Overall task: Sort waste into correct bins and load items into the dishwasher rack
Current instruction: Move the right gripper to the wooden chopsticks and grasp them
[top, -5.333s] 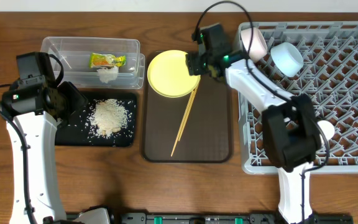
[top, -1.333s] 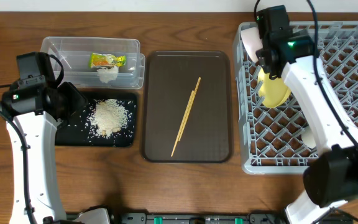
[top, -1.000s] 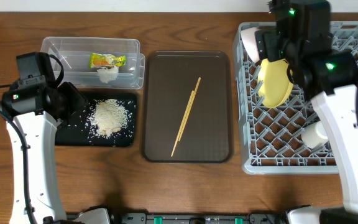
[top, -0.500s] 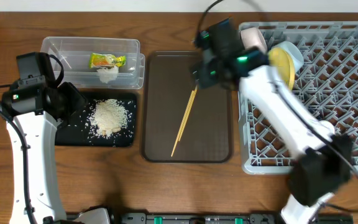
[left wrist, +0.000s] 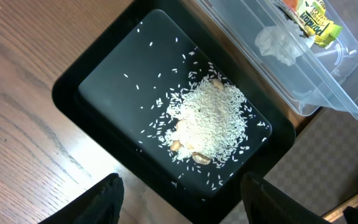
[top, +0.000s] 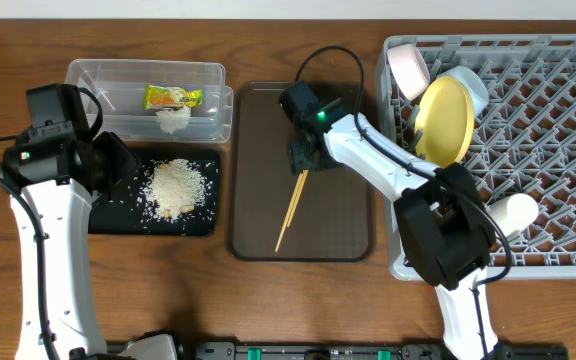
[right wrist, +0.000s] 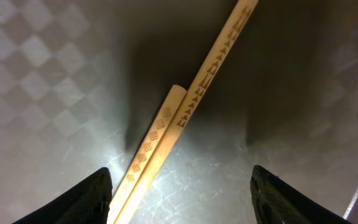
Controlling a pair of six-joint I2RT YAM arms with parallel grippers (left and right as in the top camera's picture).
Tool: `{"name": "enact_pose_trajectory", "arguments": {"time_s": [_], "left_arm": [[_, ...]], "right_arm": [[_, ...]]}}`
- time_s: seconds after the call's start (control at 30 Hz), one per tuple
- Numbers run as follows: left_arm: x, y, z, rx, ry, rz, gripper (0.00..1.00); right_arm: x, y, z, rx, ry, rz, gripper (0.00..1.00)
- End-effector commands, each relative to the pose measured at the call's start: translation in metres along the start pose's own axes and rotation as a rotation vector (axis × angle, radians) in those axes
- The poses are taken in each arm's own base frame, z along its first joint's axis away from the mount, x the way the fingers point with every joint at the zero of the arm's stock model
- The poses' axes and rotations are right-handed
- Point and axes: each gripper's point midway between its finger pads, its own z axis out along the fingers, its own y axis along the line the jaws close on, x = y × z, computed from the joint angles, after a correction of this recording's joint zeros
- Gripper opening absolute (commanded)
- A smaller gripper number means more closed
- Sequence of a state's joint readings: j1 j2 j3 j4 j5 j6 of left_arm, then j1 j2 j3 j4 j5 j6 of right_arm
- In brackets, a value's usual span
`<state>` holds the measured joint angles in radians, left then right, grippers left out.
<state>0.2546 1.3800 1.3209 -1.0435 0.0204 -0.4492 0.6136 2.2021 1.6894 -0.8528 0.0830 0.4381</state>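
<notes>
On the wooden table (top: 268, 300), beside the grey dishwasher rack (top: 568, 150), the dark-brown serving tray (top: 343, 220) lies under the right gripper (right wrist: 188, 196), its fingers apart and straddling the chopsticks (right wrist: 197, 93), whose upper ends it hides overhead, their long axis running diagonally from it toward the tray's near edge.

Yellow plate (top: 445, 120) gone from serving tray (top: 343, 225), now on edge in rack (top: 558, 150), far-left part. Right gripper (top: 301, 160) back over chopsticks (top: 293, 205), fingers spread.
</notes>
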Motion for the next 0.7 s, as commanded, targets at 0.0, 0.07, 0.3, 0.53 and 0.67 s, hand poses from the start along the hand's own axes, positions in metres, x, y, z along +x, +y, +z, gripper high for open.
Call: {"name": "enact_pose_trajectory", "arguments": {"time_s": [0.0,0.07,0.3,0.53,0.67], "left_arm": [[-0.002,0.001,-0.002,0.0,-0.006,-0.013,0.64],[-0.002,0.001,-0.002,0.0,-0.006,-0.013,0.64],[-0.002,0.001,-0.002,0.0,-0.006,-0.013,0.64],[-0.002,0.001,-0.002,0.0,-0.006,-0.013,0.64],[-0.002,0.001,-0.002,0.0,-0.006,-0.013,0.64]], "right_arm": [[0.007,0.003,0.006,0.032,0.007,0.017,0.69],[0.007,0.002,0.006,0.041,0.007,0.018,0.7],[0.013,-0.008,0.006,0.09,0.023,0.033,0.7],[0.014,-0.009,0.006,0.094,0.029,0.043,0.71],[0.018,-0.01,0.009,0.1,0.041,0.041,0.71]]}}
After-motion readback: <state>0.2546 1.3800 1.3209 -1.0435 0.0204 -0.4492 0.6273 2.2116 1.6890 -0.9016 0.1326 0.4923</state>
